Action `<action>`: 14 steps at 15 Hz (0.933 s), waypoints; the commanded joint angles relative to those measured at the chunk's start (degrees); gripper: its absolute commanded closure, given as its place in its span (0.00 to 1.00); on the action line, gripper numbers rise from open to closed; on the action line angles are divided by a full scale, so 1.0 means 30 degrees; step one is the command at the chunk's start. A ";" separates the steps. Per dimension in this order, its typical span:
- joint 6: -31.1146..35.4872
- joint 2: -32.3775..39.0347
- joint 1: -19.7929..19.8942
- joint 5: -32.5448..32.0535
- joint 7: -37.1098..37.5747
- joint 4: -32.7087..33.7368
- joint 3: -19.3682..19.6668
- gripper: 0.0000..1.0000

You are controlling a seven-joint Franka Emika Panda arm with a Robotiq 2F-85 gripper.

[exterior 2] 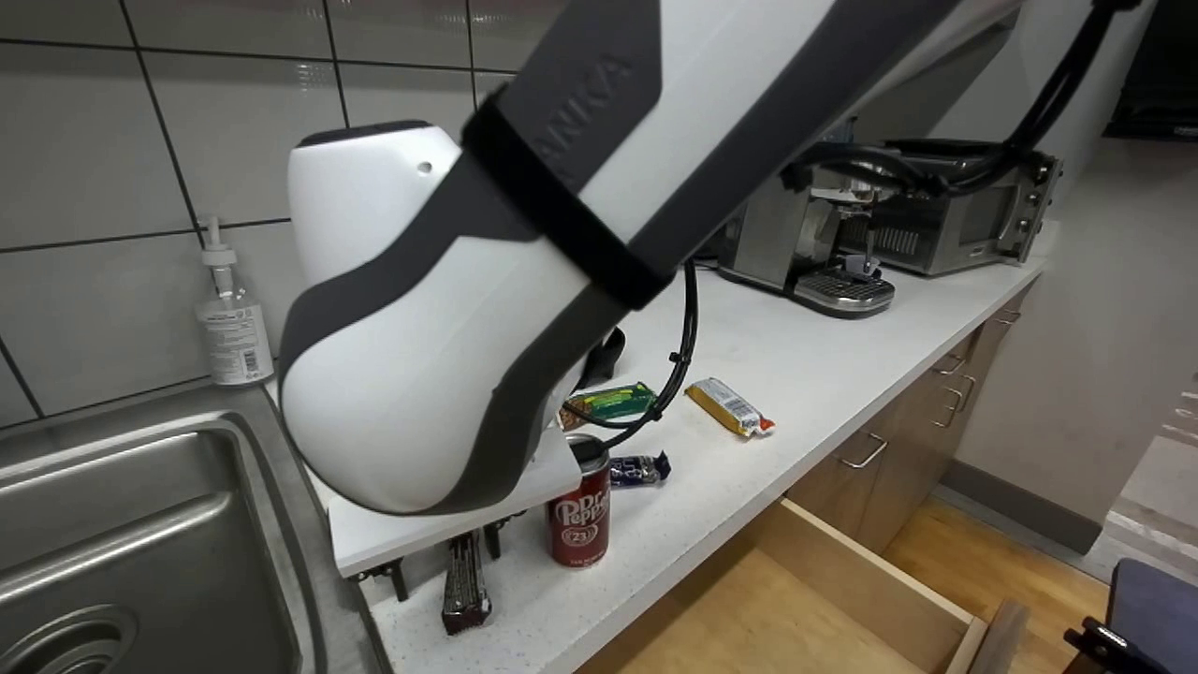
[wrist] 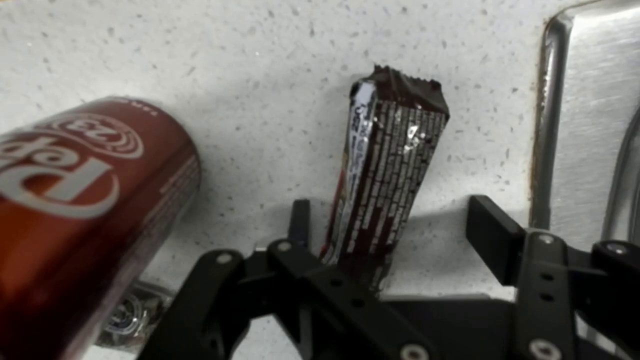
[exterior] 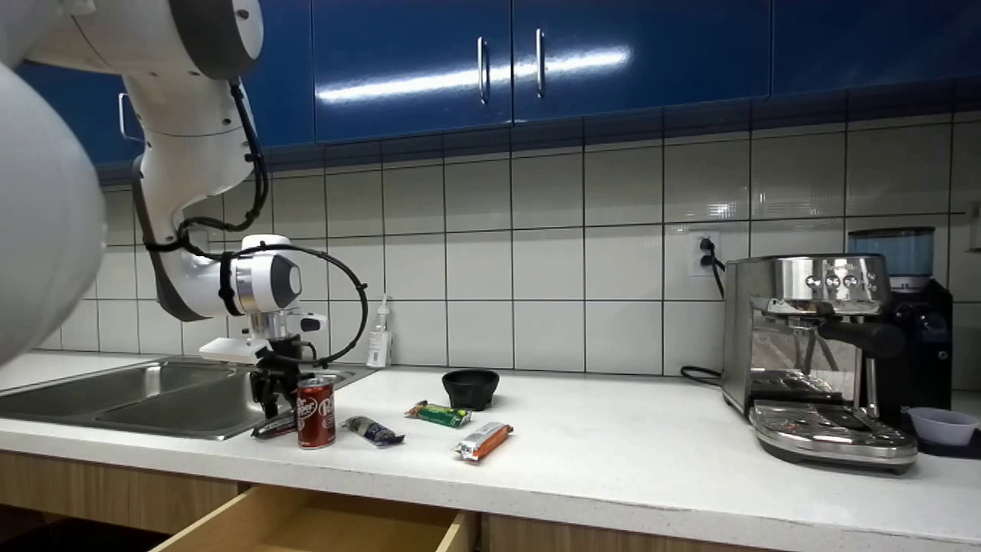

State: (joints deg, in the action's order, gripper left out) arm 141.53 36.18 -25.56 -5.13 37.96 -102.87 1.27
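At the left, just beside a brushed-steel double sink [exterior: 191, 402], the jaws point down at the white speckled table [exterior: 651, 452], their black fingers [wrist: 492, 240] well apart and holding nothing. Between the fingers, on the table, lies a glossy dark-brown wrapped bar [wrist: 390, 175]. Seen from the wrist, its long axis runs crosswise to the line joining the fingertips, slightly aslant; one end sticks out past them and the other is hidden under the jaws' linkage. It looks nearer the finger farther from the sink, with a gap on each side. Its rows of fine pale print are too blurred for me to read. Above, the white robot arm [exterior 2: 505, 309] shows the letters "ANKA" on a dark panel, next to a black strap [exterior 2: 566, 201]. Just right of the bar stands an upright dark-red metal can [exterior 2: 579, 520], near but not touching it; in an exterior view its white lettering plainly reads "Dr Pepper", with "23" beneath. Farther right lie a dark-blue foil packet [exterior: 373, 431], a green-and-yellow packet [exterior: 441, 415] in front of a round black bowl [exterior: 470, 389], and a silver-and-orange packet [exterior: 484, 441]; from here I can't read the print on any of them.
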 commanded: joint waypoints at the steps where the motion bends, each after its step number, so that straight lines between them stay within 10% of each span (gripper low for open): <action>1: -0.0571 0.0217 0.0008 -0.0371 0.0467 0.0533 0.0114 0.51; 7: -0.0452 0.0124 0.0054 -0.0354 0.0455 0.0568 0.0126 0.97; 14: -0.0025 -0.0630 -0.0108 -0.0604 0.0745 -0.0080 0.0463 0.96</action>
State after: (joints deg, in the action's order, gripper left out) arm 141.61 36.14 -25.55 -5.13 38.02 -101.96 1.99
